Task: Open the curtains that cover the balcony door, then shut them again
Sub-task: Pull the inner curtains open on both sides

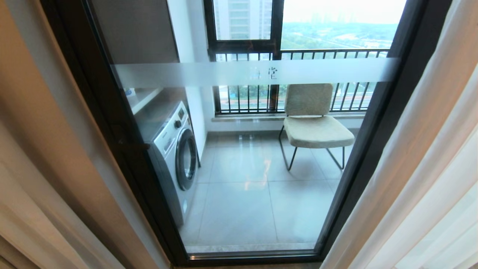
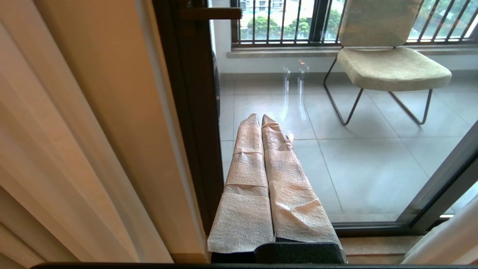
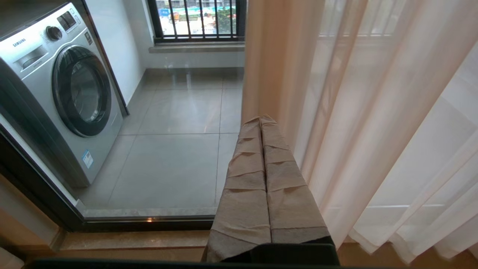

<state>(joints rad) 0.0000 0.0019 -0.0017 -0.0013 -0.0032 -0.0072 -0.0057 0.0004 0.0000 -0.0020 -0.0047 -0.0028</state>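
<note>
The balcony door (image 1: 242,71) fills the middle of the head view, its glass crossed by a frosted white band inside a dark frame. The curtains are drawn to both sides: a thick beige drape (image 1: 33,157) hangs at the left and pale sheer folds (image 1: 429,164) at the right. Neither arm shows in the head view. My left gripper (image 2: 260,116) is shut and empty, its cloth-wrapped fingers pointing at the glass beside the left drape (image 2: 74,130). My right gripper (image 3: 261,118) is also shut and empty, just beside the sheer curtain (image 3: 373,112).
Behind the glass stand a front-loading washing machine (image 1: 175,149) at the left and a beige chair (image 1: 313,123) on thin metal legs at the right. A black-barred railing window (image 1: 298,56) closes the balcony's far side. The door's dark bottom track (image 1: 254,256) runs along the floor.
</note>
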